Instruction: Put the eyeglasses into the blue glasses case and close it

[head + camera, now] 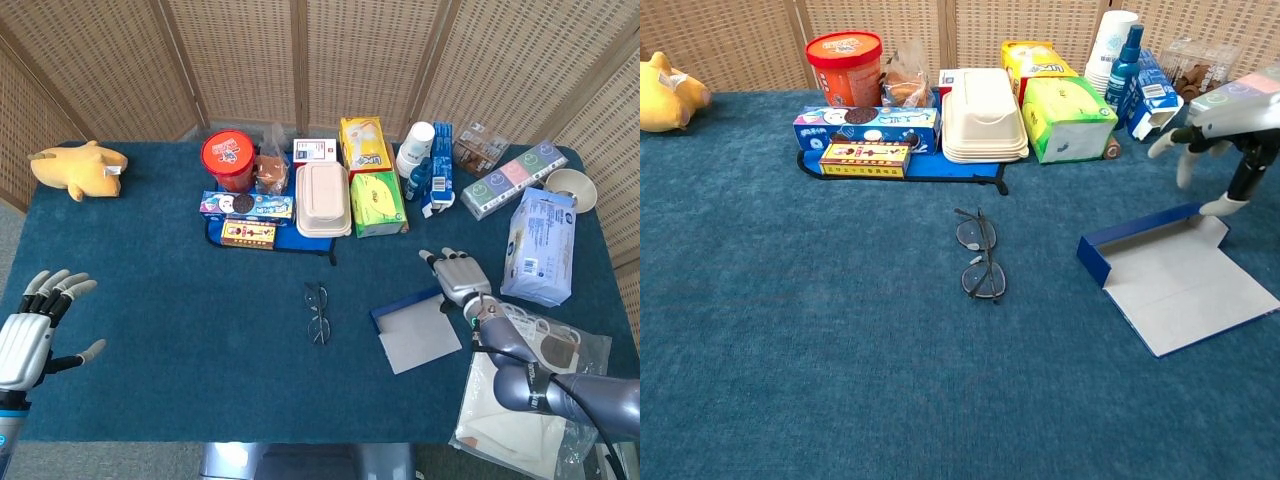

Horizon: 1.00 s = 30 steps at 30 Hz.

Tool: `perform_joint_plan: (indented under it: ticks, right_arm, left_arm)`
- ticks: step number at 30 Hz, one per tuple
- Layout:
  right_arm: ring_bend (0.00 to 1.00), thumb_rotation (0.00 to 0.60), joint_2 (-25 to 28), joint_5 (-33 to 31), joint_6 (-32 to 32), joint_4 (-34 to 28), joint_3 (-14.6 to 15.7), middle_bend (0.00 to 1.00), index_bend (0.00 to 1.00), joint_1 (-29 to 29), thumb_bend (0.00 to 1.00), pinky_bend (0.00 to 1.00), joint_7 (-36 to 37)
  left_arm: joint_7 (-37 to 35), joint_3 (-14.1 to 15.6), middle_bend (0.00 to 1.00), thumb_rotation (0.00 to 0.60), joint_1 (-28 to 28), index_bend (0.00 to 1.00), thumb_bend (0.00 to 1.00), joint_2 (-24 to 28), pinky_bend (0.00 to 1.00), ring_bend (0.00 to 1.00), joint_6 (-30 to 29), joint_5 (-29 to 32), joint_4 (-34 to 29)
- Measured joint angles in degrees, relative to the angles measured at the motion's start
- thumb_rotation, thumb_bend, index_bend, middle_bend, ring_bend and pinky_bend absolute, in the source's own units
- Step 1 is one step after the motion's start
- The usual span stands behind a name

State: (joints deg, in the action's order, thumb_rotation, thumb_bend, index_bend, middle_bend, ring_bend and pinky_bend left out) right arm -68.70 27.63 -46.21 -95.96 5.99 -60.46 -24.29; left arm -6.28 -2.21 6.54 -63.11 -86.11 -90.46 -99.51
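A dark blue cloth-covered table [150, 330] holds an open flat blue glasses case with a grey inner flap [1175, 280]. The right hand [457, 275], fingers apart, touches its far corner. The left hand [30, 330] hovers spread, empty. Thin black-framed eyeglasses [980, 255] lie folded mid-table, well apart from the case.

Bright, even daylight fills both views; colours read clearly and focus is sharp throughout. Shadows are soft and short, falling close beneath the boxes. Faint glare shows on a clear plastic bag [545, 345]. The chest view bends slightly toward its edges.
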Motion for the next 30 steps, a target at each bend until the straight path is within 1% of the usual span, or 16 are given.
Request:
perform_joint_plan:
  ticks: [3,7,10,13,16,19,25,30]
  right_arm:
    - [0.00,0.600,-0.12,5.00,-1.62,-0.28,-0.91,0.18,0.00,1.27,0.31,0.14,1.20]
    - [0.00,0.600,-1.34,13.75,-4.43,0.17,-1.99,0.11,0.00,3.83,0.30,0.13,3.50]
    - [0.00,0.600,-2.80,19.46,-6.18,1.06,-2.53,0.09,0.00,5.87,0.30,0.13,5.20]
    - [0.00,0.600,-4.38,23.50,-7.28,2.09,-2.80,0.09,0.00,7.69,0.30,0.13,6.29]
    - [0.00,0.600,-5.50,25.63,-7.83,2.57,-2.86,0.09,0.00,9.12,0.30,0.13,6.40]
    - [0.00,0.600,-5.97,26.42,-8.36,2.24,-2.79,0.08,0.00,10.08,0.30,0.12,5.64]
    - [0.00,0.600,-6.62,27.06,-8.64,1.58,-2.45,0.07,0.00,11.42,0.30,0.12,3.66]
    - [0.00,0.600,-7.70,27.02,-8.09,2.23,-2.62,0.07,0.00,11.99,0.30,0.11,2.62]
  left_arm:
    - [-0.04,0.11,0.18,0.600,-0.11,0.19,0.13,-0.02,0.00,0.10,-0.21,-0.13,0.01]
    - [-0.13,0.25,0.18,0.600,-0.48,0.19,0.13,0.16,0.00,0.10,-0.65,0.01,0.05]
    - [-0.19,0.32,0.18,0.600,-0.63,0.19,0.13,0.33,0.00,0.10,-0.87,0.00,0.03]
    - [-0.30,0.34,0.18,0.600,-0.69,0.19,0.13,0.47,0.00,0.10,-0.98,-0.02,0.01]
    - [-0.32,0.37,0.18,0.600,-0.66,0.19,0.13,0.50,0.00,0.10,-0.93,-0.04,0.02]
    - [-0.32,0.37,0.18,0.600,-0.56,0.19,0.13,0.44,0.00,0.10,-0.78,-0.02,0.08]
    - [-0.35,0.31,0.18,0.600,-0.29,0.19,0.13,0.28,0.00,0.10,-0.51,-0.10,0.21]
    - [-0.35,0.29,0.18,0.600,-0.32,0.19,0.13,0.43,0.00,0.10,-0.71,-0.20,0.14]
